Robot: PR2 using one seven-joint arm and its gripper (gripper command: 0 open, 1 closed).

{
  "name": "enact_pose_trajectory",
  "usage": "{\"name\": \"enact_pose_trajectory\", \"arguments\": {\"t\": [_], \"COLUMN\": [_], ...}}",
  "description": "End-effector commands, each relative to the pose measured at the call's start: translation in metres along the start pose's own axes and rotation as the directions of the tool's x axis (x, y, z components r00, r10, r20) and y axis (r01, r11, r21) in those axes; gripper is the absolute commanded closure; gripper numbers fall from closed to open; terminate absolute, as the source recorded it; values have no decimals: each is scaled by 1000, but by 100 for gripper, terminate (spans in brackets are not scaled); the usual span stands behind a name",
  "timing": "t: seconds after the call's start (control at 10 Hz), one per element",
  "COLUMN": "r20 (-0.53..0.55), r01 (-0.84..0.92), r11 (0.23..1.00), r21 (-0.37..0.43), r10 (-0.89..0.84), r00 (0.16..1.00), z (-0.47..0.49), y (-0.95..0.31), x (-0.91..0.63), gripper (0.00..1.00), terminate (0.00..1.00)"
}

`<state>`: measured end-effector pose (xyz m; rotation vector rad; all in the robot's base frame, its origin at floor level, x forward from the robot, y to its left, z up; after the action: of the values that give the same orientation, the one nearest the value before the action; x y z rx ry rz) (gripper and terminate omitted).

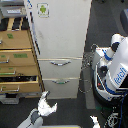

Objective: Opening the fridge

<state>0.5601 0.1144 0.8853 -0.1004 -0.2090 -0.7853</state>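
While the claw (48, 100) hangs released, fingers spread, fridge (59, 40) stands above it, apart, doors closed

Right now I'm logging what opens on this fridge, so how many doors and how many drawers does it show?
Upper door: 1
Lower drawers with silver handles: 2
Total: 3 fronts on the fridge

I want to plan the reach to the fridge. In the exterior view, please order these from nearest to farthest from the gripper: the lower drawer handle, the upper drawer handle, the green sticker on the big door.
From the gripper, low in the view:
1. Lower drawer handle, just above it and slightly toward the exterior view's right.
2. Upper drawer handle, one drawer higher.
3. Green sticker, near the door's top.
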Motion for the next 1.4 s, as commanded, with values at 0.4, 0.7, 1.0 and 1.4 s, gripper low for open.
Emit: {"name": "enact_pose_trajectory", "arguments": {"t": [0.4,0.7,1.0,1.4], "r20": [-37,-30,-29,-34], "r01": [-557,-645,-690,-675], "r11": [796,725,682,687], "r21": [238,242,243,270], "r10": [581,670,716,707], "r00": [813,742,697,706], "z": [59,79,95,116], "y": [136,168,195,217], "x": [80,76,75,95], "gripper": [0,0,0,0], "terminate": [0,0,0,0]}}
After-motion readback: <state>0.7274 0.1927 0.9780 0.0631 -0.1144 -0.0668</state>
